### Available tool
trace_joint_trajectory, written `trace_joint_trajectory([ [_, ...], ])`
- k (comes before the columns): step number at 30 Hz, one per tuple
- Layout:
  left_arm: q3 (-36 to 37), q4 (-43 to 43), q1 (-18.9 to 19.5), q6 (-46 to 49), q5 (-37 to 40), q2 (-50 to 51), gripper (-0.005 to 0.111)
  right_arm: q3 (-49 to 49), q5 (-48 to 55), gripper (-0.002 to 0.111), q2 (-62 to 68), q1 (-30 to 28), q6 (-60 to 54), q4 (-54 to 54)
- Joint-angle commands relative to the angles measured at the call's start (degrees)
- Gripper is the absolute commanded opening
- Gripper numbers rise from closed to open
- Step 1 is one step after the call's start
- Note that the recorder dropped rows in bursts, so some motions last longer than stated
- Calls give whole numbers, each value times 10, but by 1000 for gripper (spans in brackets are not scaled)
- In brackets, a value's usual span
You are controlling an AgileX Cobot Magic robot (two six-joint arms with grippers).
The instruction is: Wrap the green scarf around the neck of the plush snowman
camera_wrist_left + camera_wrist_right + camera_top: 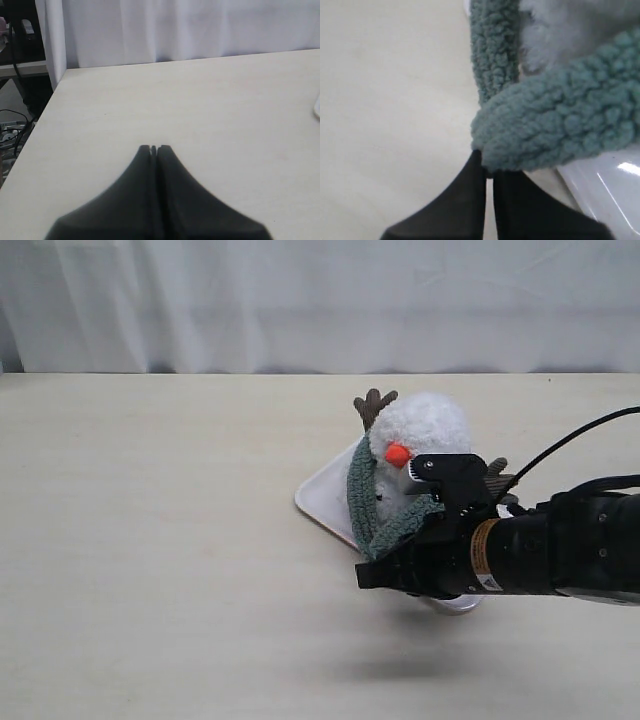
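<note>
Right gripper point(487, 169) is pinching the scarf point(560, 130) at its very end, jaws almost together on a thin bit of knit. Left gripper point(154, 150) is sitting clenched and empty over bare table point(200, 100). Scarf is draping round the snowman point(425, 425) on the tray point(318, 498) — one run hanging down beside the face, the other crossing under the nose to the gripper. Knit is looking soft, limp and light — probably slipping easily, so I'd be gripping deeper than the tip. Arm is hiding the neck and body; can't tell how the wrap is sitting behind.
</note>
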Motion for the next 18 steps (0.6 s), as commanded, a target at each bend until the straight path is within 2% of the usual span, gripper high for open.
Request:
trace_joint_trajectory([
  [1,1,-2,-4,2,-7,-2,0,2,-4,9,5,0,-9,-1],
  [3,1,-2,-4,2,-7,-2,0,2,-7,14,5,0,-11,-1],
  [11,1,-2,-4,2,-7,-2,0,2,-5,51,3,0,3,-1],
  [14,1,-2,-4,2,-7,-2,0,10,-7,56,-7,0,21,-8],
  [18,1,-2,-4,2,-7,-2,0,34,-39,56,-37,0,30,-18],
])
